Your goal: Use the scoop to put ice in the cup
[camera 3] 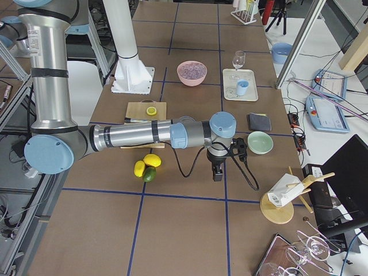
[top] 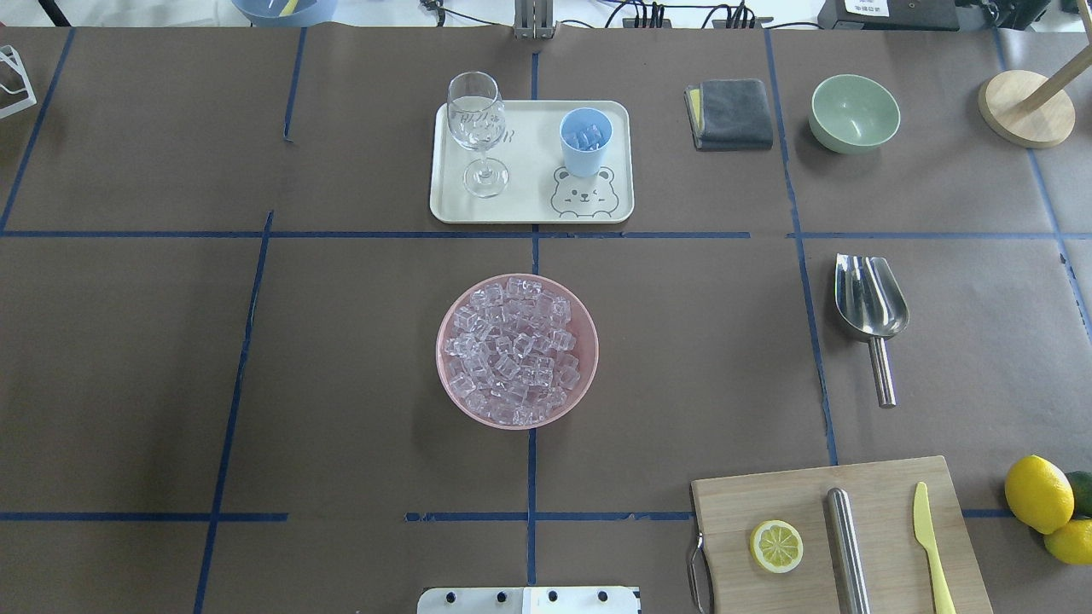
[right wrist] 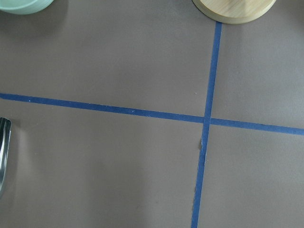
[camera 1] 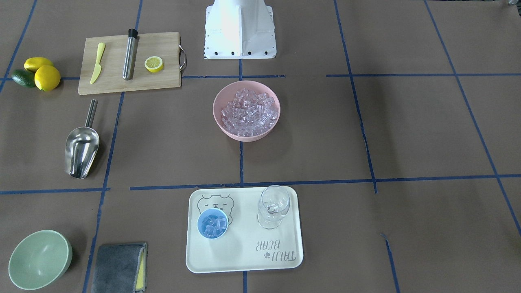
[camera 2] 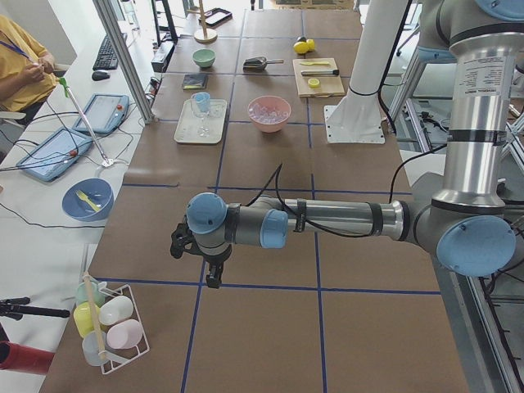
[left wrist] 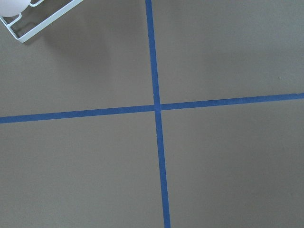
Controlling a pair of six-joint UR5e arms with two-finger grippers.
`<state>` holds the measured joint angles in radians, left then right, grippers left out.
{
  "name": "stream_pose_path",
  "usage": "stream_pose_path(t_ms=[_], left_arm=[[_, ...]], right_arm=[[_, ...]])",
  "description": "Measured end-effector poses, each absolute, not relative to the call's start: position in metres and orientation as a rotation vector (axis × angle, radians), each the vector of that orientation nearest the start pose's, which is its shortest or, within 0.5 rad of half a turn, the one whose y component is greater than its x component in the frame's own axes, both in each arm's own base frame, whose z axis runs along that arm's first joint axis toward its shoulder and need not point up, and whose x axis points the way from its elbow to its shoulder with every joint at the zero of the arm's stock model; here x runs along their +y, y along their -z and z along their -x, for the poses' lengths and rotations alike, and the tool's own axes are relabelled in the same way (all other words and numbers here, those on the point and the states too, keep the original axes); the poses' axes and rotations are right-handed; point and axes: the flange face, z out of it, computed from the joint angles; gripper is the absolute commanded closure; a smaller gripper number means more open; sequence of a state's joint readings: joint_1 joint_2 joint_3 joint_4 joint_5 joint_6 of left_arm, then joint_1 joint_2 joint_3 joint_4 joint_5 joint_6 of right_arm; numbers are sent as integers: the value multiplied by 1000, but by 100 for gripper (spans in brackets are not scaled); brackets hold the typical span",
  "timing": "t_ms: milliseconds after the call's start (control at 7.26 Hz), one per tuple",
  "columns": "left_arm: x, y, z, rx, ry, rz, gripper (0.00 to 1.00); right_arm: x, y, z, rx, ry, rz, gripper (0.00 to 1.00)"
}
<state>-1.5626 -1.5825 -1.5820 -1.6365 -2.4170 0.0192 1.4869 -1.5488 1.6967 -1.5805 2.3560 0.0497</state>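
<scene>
The desk (top: 128,358) is covered with brown paper, and blue tape lines (top: 247,341) divide it into squares. At its two ends the left pincer (camera 2: 214,280) and the right pincer (camera 3: 217,175) hang low, pointing down; I cannot tell if they are open or closed. A cream tray (top: 529,170) stands at the far side, and a pink bowl (top: 456,401) full of ice (top: 516,350) at the centre. The scoop (top: 870,298) lies flat on the robot's right, well apart. The cup (top: 585,152) stands on the tray with some ice inside.
</scene>
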Motion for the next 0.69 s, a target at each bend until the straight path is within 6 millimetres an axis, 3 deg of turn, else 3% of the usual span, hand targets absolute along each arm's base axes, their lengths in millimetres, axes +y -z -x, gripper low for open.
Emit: stream_pose_path(t_ms=[689], left_arm=[[-507, -626, 53, 846, -74, -104, 0]], right_arm=[[-511, -582, -19, -789, 87, -85, 0]])
